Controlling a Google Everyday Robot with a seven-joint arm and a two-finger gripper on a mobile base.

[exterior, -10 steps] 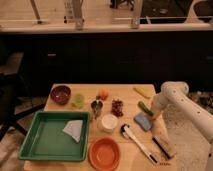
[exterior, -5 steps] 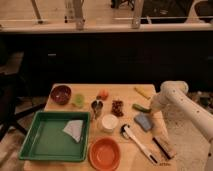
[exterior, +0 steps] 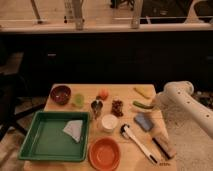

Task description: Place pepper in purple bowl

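The pepper (exterior: 142, 105) is slim and dark green. It shows against the wooden table (exterior: 90, 90) near the right edge, just below a yellow elongated item (exterior: 142, 91). The purple bowl (exterior: 61, 94), small and reddish-brown in this light, stands at the table's far left corner and looks empty. My gripper (exterior: 156, 103) is at the end of the white arm (exterior: 186, 102), which comes in from the right. It is low at the table's right edge, at the pepper's right end. I cannot tell whether it touches the pepper.
A green tray (exterior: 35, 145) with a folded cloth (exterior: 74, 129) takes the front left. An orange bowl (exterior: 104, 152), white cup (exterior: 109, 121), blue sponge (exterior: 143, 121), brush (exterior: 140, 142), metal piece (exterior: 96, 107), pale green lump (exterior: 79, 100) and small orange item (exterior: 103, 94) fill the middle.
The arm has shifted only slightly at the table's right edge. I cannot tell whether the pepper has been lifted; the bowls lie where they were.
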